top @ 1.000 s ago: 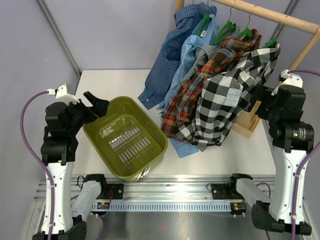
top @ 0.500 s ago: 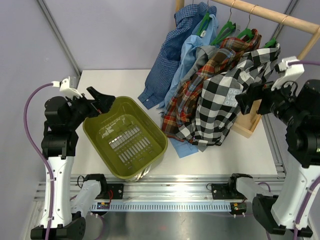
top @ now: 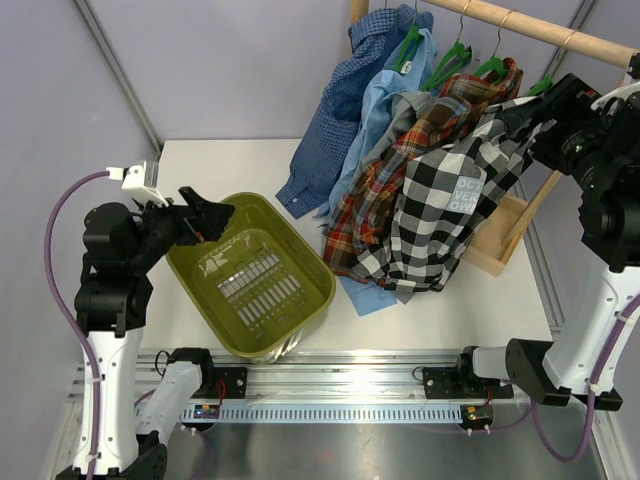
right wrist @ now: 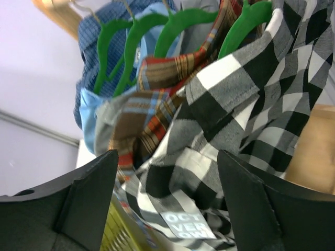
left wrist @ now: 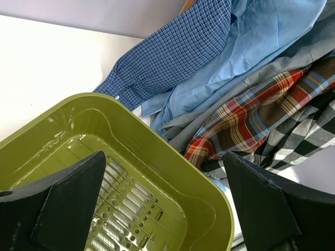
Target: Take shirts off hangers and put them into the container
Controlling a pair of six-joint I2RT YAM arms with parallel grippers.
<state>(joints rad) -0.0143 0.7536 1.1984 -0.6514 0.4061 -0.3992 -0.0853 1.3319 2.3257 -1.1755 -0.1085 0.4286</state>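
At the 2 o'clock corner of the top view, R gripper point(right wrist: 166, 204) sits high, right up against the hanging clothes. Its fingers are spread wide w/ nothing pinched between them; the black-and-white check shirt point(right wrist: 230, 104) fills the gap ahead, but I can't tell if a pad touches cloth. L gripper point(top: 205, 215) is also fully spread and empty, hovering over the 10 o'clock rim of the container point(top: 300, 262).

Progress, as I judge it: nothing done yet. The olive tub at 8 o'clock on the table point(top: 230, 165) holds no shirt, just its glossy slotted floor. All five shirts are on the green hangers point(right wrist: 178, 26) on the wooden rail point(top: 530, 25). So all five are left to do, the check one likely first since it's nearest R.

Looks: the check shirt hangs crumpled, collar slumped off one shoulder of its hanger, a grey printed tag point(top: 464, 192) showing. Behind it, toward 10 o'clock, come the plaid shirt point(top: 385, 190), grey shirt point(top: 405, 105), light blue shirt point(top: 370, 110) and dark blue shirt point(top: 340, 110). Their tails drape onto the table just beside the tub's 2 o'clock side. A wooden box point(top: 495, 250) sits under the rail at 3 o'clock.
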